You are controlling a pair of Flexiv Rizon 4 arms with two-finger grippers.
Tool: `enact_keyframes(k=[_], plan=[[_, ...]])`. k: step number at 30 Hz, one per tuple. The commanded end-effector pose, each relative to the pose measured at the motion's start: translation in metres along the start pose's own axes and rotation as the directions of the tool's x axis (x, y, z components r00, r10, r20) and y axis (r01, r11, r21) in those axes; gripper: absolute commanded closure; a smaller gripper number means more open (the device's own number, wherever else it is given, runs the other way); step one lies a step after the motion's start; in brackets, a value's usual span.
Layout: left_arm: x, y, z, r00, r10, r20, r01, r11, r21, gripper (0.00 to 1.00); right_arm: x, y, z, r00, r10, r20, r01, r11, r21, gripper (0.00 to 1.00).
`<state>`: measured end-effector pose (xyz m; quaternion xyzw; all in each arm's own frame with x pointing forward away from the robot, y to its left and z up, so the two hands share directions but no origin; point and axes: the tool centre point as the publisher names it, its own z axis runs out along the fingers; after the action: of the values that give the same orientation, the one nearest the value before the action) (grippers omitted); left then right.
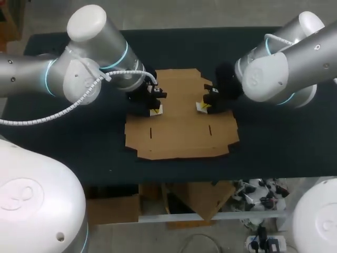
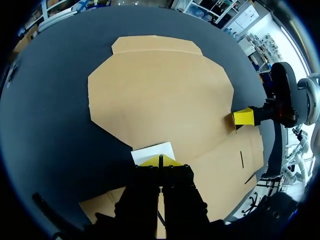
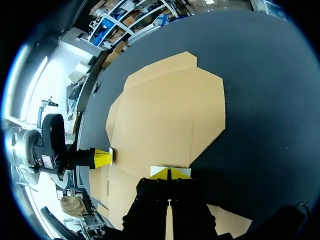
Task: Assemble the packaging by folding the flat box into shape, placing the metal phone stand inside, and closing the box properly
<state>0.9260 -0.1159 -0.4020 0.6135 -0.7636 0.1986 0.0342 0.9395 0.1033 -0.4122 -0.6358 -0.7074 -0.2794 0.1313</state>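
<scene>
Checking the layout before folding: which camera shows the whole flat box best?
The head view: nearly all of the flat box shows, both slots included. In the wrist views the left claw and right claw hide the part under them, so mostly what lies ahead shows.
</scene>
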Motion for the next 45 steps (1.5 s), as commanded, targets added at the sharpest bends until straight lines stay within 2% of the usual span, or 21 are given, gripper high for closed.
enact_keyframes(k=[1,13,27,33,45], plan=[[0.000,0.005,-0.017,1.000,-0.010,0.020,0.010,1.000,0.009,1.00,-0.006,-0.003,-0.016,1.000,0.000,-0.030,0.000,1.000,-0.006,1.00],[-0.009,0.005,-0.034,0.999,-0.052,0.007,0.052,0.999,-0.008,1.00,-0.031,0.004,-0.033,0.991,0.014,-0.135,-0.011,1.000,0.018,1.00],[-0.026,0.016,-0.063,0.993,-0.115,-0.037,0.115,0.993,-0.005,1.00,-0.055,0.001,-0.059,0.981,0.040,-0.192,-0.039,0.999,0.008,1.00],[-0.032,0.031,-0.081,0.988,-0.139,-0.062,0.140,0.990,0.006,1.00,-0.059,-0.014,-0.077,0.979,0.043,-0.201,-0.046,0.999,-0.010,1.00],[-0.033,0.072,-0.114,0.979,-0.177,-0.098,0.179,0.984,0.015,1.00,-0.063,-0.057,-0.110,0.978,0.069,-0.199,-0.076,0.997,-0.028,1.00]])
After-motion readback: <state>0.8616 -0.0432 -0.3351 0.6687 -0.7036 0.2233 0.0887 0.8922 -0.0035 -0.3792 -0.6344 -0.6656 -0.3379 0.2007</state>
